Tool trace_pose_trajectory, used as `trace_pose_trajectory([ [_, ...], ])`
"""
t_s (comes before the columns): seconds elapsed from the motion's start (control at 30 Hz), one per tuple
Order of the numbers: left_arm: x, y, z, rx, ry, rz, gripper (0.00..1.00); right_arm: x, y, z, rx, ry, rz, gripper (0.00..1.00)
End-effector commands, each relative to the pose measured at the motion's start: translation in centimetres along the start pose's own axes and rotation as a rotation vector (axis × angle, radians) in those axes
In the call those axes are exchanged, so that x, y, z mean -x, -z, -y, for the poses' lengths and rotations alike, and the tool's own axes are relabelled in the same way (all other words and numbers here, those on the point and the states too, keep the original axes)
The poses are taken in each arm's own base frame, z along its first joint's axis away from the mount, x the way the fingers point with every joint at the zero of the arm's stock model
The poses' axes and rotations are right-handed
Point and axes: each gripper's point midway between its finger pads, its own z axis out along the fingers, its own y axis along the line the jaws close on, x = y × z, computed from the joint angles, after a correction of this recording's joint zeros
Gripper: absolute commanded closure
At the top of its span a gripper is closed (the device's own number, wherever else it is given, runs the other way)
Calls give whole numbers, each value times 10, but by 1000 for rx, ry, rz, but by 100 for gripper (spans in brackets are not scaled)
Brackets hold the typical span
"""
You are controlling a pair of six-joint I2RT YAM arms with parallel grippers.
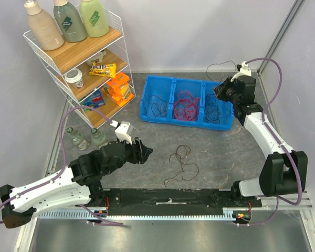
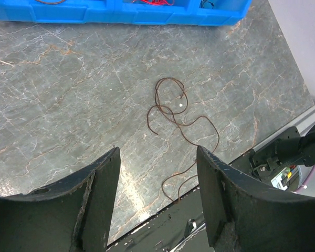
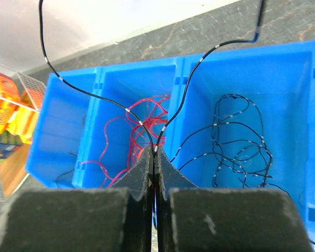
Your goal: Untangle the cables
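Top external: right arm (image 1: 257, 126) stretched over blue bin (image 1: 170, 119), right hand (image 3: 154, 156) clamped on black cable (image 3: 93, 94); left hand (image 2: 157, 153) hovers apart.

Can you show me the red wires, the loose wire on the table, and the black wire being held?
red wires (image 1: 185, 107): overhead view, middle of the clump.
loose wire (image 1: 181, 157): overhead view, mid-length strand.
black wire (image 3: 181, 102): right wrist view, strand just above the shut jaws.
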Motion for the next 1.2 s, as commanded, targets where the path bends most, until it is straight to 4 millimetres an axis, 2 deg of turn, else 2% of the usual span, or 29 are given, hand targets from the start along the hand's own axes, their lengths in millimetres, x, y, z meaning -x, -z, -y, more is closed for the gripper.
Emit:
trace_pose_trajectory([
  [0.0,15,0,11,-34,26,44,34,31,8,-46,182,-50,84,100],
  [0.13,16,-3,13,-27,18,42,34,48,32,-82,136,84,165,100],
  [0.2,16,-5,15,-29,10,39,34,55,43,-93,150,99,196,100],
  [0.27,16,-8,16,-31,11,42,34,57,51,-85,100,105,207,100],
  [0.37,14,-10,21,-52,12,32,34,61,65,-85,77,136,228,100],
  [0.47,11,-13,23,-57,8,23,34,70,81,-88,65,163,264,100],
  [0.67,8,-17,26,-63,8,3,34,93,108,-72,-36,203,340,100],
  [0.73,8,-17,28,-70,13,1,34,86,102,-75,-5,193,323,100],
  [0.83,8,-18,30,-80,18,2,34,66,79,-73,25,171,261,100],
  [1.0,5,-15,34,-104,39,-14,34,37,44,-36,5,50,181,100],
  [1.07,0,-15,34,-113,47,-22,34,31,35,-21,-8,5,191,100],
  [1.17,-7,-17,30,-111,62,-32,34,17,22,11,-82,-30,173,100],
])
